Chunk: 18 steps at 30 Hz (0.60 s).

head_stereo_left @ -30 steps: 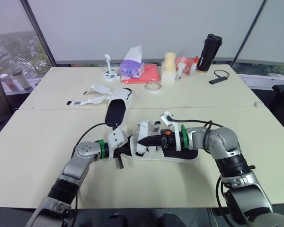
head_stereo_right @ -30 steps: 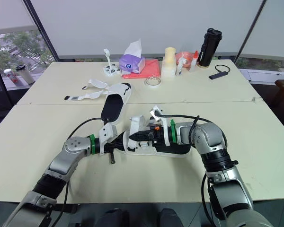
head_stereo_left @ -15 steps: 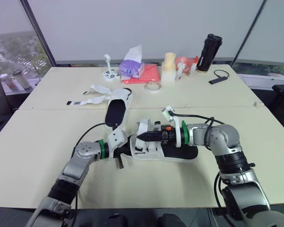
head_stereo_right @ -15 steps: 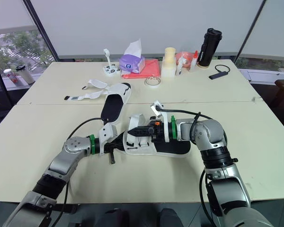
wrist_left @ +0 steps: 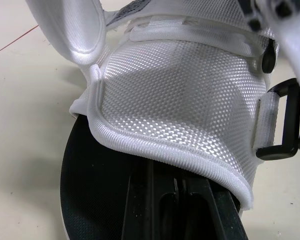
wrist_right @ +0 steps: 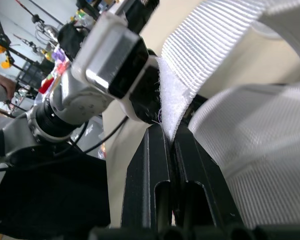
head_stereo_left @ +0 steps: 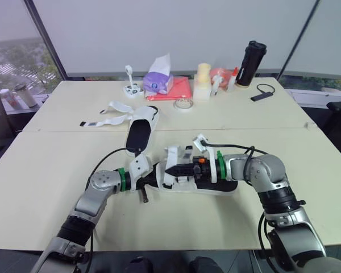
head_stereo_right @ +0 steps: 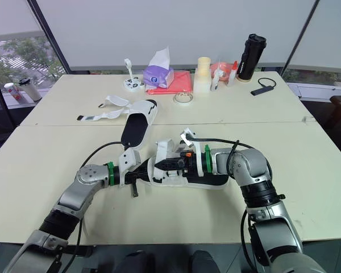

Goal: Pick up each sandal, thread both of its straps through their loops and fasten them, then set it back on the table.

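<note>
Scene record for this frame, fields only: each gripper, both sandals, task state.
left gripper: shut on the near sandal, at its end on the robot's left
right gripper: shut on a white strap of that sandal
near sandal: held between both grippers, low at the table's front
far sandal: flat on the table, loose straps spread out
task state: far sandal unfastened, near sandal in work

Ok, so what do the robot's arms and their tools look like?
The left arm and right arm are silver-grey with rounded joints. Each wrist has a green ring, a white bracket and a looping black cable. The left tool and right tool have slim black fingers; the right's base shows an orange spot.
</note>
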Each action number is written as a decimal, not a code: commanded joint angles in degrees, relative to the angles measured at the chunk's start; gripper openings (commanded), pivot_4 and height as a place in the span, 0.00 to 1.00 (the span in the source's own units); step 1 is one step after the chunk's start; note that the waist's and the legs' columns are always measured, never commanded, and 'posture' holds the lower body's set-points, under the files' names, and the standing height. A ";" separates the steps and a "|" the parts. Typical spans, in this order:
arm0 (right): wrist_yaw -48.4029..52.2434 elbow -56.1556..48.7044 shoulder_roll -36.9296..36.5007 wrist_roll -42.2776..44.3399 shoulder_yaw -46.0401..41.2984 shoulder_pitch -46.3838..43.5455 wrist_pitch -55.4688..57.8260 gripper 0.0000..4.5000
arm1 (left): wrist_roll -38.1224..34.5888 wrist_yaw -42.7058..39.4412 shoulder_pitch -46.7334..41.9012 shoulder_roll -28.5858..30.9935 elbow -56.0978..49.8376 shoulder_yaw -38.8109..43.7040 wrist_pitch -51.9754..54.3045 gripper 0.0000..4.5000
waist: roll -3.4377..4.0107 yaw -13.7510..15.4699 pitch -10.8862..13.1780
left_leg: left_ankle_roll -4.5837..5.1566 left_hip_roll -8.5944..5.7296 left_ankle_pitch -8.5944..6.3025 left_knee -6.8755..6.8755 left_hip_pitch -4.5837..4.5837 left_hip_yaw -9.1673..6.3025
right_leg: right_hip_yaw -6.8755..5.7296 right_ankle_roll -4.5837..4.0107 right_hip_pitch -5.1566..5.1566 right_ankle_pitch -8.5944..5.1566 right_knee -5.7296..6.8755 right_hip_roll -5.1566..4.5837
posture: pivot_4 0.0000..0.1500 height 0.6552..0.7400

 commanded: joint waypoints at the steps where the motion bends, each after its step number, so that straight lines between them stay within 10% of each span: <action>1: 0.20 -0.60 0.33 1.53 -2.00 -1.86 -0.22 0.01 | 2.64 0.77 2.70 1.36 3.67 -1.30 2.84 0.00 | 0.00 0.01 0.00 | 0.00 0.00 0.00 0.00 0.00 0.00 | 0.00 0.00 0.00 0.00 0.00 0.00 | 1.00 1.00; 18: 4.62 -1.18 -1.77 -2.99 4.28 -0.53 -6.11 0.01 | 1.62 -0.02 4.25 3.21 -1.19 -1.10 5.59 0.00 | 0.00 -1.18 0.00 | -0.01 0.00 0.01 -0.23 0.00 0.04 | -0.05 0.15 -0.13 0.08 -0.01 0.00 | 1.00 1.00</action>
